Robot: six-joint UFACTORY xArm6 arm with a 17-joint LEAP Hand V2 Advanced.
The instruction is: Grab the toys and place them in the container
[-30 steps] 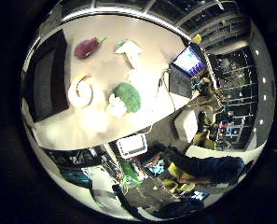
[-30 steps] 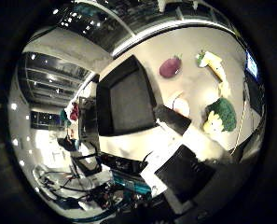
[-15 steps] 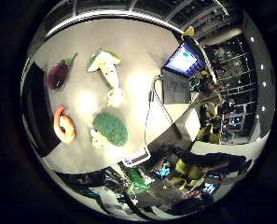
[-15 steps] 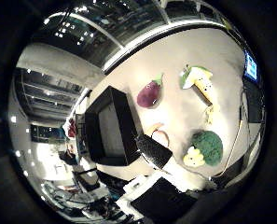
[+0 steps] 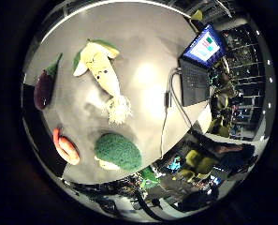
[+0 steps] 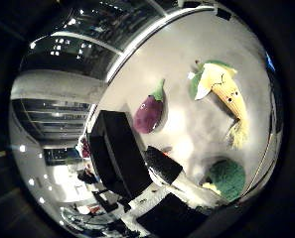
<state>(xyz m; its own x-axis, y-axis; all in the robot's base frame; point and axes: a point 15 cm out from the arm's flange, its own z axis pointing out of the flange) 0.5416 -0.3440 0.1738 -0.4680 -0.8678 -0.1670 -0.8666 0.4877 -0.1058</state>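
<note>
On the pale grey worktop (image 5: pixel 143 42) lie four soft plush toys, all seen from above through the cameras on the palm. Beside them, at the worktop's edge, stands a black, box-shaped container (image 6: pixel 118 151) with straight walls and an open top; its inside is dark and what it holds cannot be made out. None of the toys can be seen inside it.

Nearest the container is a purple eggplant toy (image 6: pixel 149 113), smooth and rounded, with a green stem pointing away from the box. Farther out lies a corn toy (image 5: pixel 101 70), a long pale yellow cone with green leaves at its wide end and a tuft of cream fringe at its narrow end. Just past that fringe sits a broccoli toy (image 5: pixel 118 151), a bumpy dark green dome with a pale base. Near the broccoli, close to the worktop's edge, lies an orange sausage-shaped toy (image 5: pixel 66 147), slightly curved. All four toys lie apart from each other.

An open laptop (image 5: pixel 198 65) with a lit screen sits on the far part of the worktop, well apart from the toys.

Part of the hand (image 6: pixel 163 166) shows as a dark, textured finger reaching in over the worktop beside the container, touching no toy. Whether the fingers are spread or curled cannot be told.
</note>
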